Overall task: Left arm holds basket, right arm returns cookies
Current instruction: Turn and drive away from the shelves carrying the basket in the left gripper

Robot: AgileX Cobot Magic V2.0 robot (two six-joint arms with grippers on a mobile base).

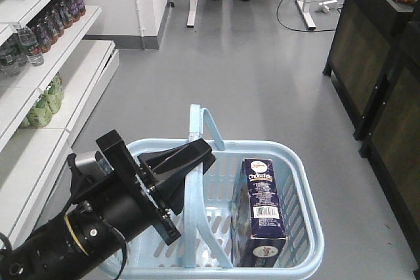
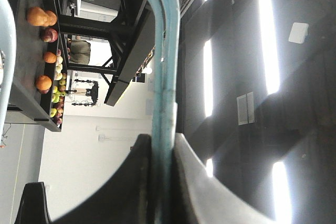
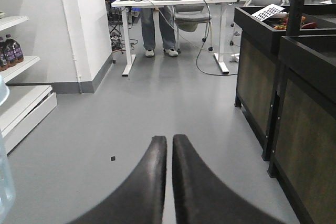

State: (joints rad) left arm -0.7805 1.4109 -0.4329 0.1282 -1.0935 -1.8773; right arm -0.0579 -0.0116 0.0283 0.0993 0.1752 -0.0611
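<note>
Cookies (image 1: 261,211) in basket (image 1: 308,185), left tool (image 1: 205,152) clenched

Lying barcode face up along the basket's right side, logo end toward the far rim. To fetch the box well: keep the left tool clamped on the handle (image 1: 190,195), hold the rim level, bring the right tool (image 3: 169,148) down over the box's 2 broad sides, clear of the raised handle. Left arm (image 1: 98,211) reaching in from lower left, wedge slanting up and right across the rim. Right tool pressed shut on nothing, aimed low over the floor (image 3: 157,98), box not in its view.
</note>
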